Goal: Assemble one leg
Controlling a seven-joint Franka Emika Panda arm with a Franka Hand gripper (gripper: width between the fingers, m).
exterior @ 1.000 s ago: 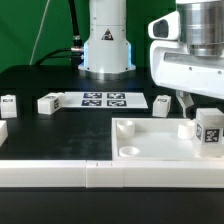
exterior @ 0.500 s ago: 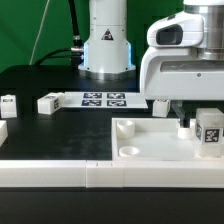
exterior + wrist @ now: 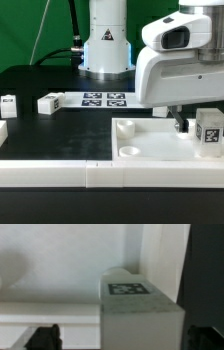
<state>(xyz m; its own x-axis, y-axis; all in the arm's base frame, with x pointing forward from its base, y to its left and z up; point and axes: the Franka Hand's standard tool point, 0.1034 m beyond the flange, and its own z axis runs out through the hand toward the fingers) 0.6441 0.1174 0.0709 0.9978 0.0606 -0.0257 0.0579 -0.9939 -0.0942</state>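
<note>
A leg, a small white block with a black-and-white tag, stands at the right corner of the large white panel. My gripper hangs low over the panel, close beside this leg on the exterior view's left. In the wrist view a leg with its tag facing the camera lies between my two dark fingertips. My gripper is open, with a gap on each side of the leg. I cannot tell whether both views show the same leg.
Three more legs lie on the black table at the exterior view's left. The marker board lies behind the panel. The robot base stands at the back. A white rail runs along the front.
The arm has shifted a little toward the exterior view's left. Its hand now covers the leg that showed beside the marker board. The fingers are at the same height over the panel.
</note>
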